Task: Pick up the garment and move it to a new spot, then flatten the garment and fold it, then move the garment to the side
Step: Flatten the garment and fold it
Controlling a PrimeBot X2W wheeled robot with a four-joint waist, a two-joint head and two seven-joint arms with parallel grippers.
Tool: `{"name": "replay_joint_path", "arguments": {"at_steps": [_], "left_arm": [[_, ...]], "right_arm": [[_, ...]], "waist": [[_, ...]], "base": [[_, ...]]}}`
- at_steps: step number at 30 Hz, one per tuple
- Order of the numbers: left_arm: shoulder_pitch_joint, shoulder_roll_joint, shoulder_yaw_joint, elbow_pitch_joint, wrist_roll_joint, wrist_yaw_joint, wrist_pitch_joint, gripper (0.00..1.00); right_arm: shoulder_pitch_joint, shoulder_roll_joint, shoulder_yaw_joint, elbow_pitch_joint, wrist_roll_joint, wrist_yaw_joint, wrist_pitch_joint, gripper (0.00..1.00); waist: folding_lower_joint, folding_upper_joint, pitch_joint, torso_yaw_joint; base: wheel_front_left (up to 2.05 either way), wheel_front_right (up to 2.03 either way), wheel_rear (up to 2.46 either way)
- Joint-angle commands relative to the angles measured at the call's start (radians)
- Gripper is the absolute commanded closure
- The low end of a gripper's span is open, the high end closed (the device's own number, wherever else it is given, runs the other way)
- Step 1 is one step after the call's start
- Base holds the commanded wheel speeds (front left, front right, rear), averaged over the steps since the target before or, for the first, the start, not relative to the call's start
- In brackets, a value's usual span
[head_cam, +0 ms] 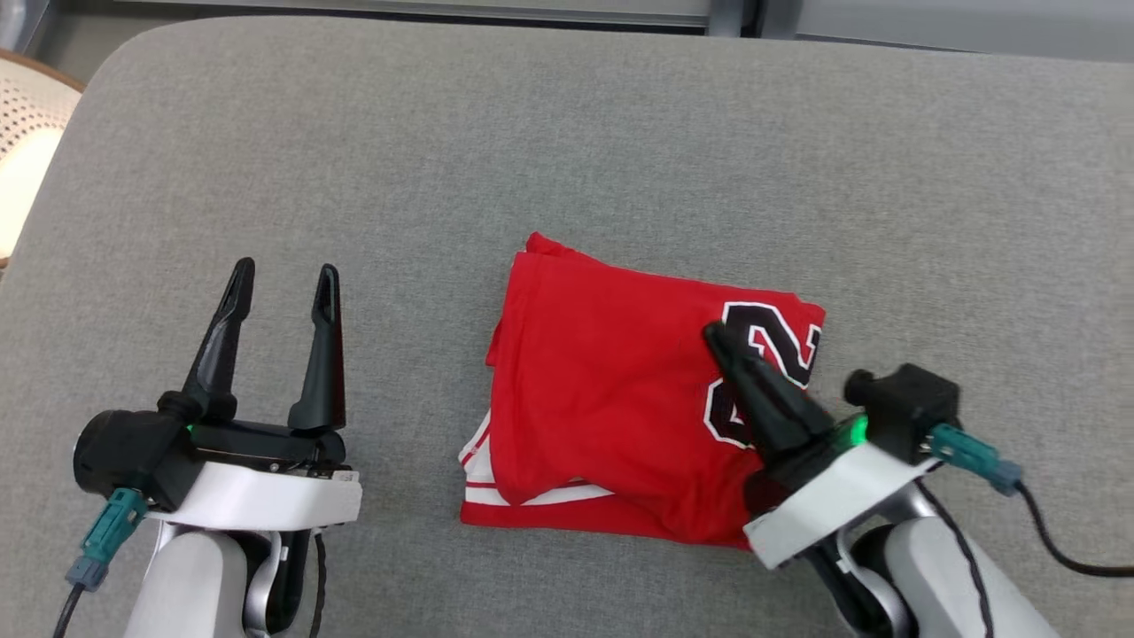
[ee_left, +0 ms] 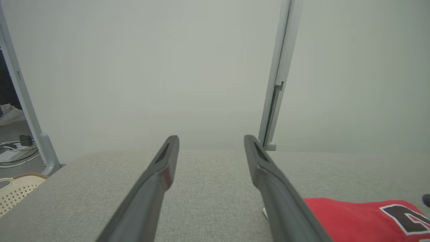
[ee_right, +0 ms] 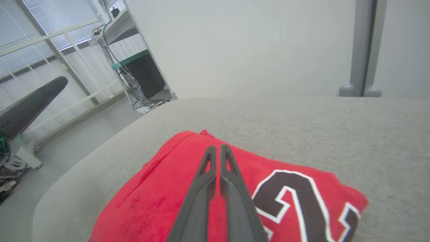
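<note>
The garment (head_cam: pixel 611 390) is a red jersey with a black-and-white number, lying folded into a compact block on the grey padded table (head_cam: pixel 567 133). My right gripper (head_cam: pixel 718 338) is shut with nothing between its fingers, and its tips lie over the jersey's top, right by the number. In the right wrist view the closed fingers (ee_right: pixel 218 158) point across the red cloth (ee_right: pixel 154 201). Left of the jersey, my left gripper (head_cam: pixel 283 288) stands open over bare table. Its wrist view has the spread fingers (ee_left: pixel 168 158) and a corner of the jersey (ee_left: pixel 356 218) at the lower right.
A pale perforated basket (head_cam: pixel 27 151) stands off the table's left edge. Grey frame posts (ee_left: pixel 277 74) rise behind the table's far edge. Shelving and cables (ee_right: pixel 134 67) stand on the floor beyond the table.
</note>
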Motion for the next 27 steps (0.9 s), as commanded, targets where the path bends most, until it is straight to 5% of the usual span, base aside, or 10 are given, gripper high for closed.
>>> {"name": "replay_joint_path", "arguments": {"at_steps": [1, 2, 3, 14, 27], "left_arm": [[0.004, 0.010, 0.010, -0.008, 0.011, -0.008, -0.004, 0.00], [0.008, 0.014, 0.015, -0.015, 0.017, -0.008, -0.004, 0.00], [0.019, 0.013, 0.019, -0.013, 0.016, -0.011, -0.004, 0.00], [0.133, 0.048, 0.063, 0.031, 0.031, -0.020, -0.002, 0.00], [0.245, 0.067, 0.056, 0.054, 0.040, -0.013, 0.002, 0.00]], "right_arm": [[0.023, 0.002, -0.039, -0.026, -0.012, 0.000, -0.017, 0.73], [0.039, 0.002, -0.074, -0.043, -0.027, 0.000, -0.019, 0.43], [0.056, 0.006, -0.112, -0.064, -0.037, 0.000, -0.024, 0.00], [0.253, 0.039, -0.463, -0.233, -0.133, 0.000, -0.017, 0.00], [0.424, 0.023, -0.555, -0.309, -0.141, 0.000, 0.050, 0.00]], "waist": [[0.0000, 0.0000, -0.022, -0.028], [0.0000, 0.0000, -0.030, -0.040], [0.0000, 0.0000, -0.037, -0.051], [0.0000, 0.0000, -0.164, -0.172], [0.0000, 0.0000, -0.309, -0.198]], "base": [[0.00, 0.00, 0.00], [0.00, 0.00, 0.00], [0.00, 0.00, 0.00], [0.00, 0.00, 0.00], [0.00, 0.00, 0.00]]}}
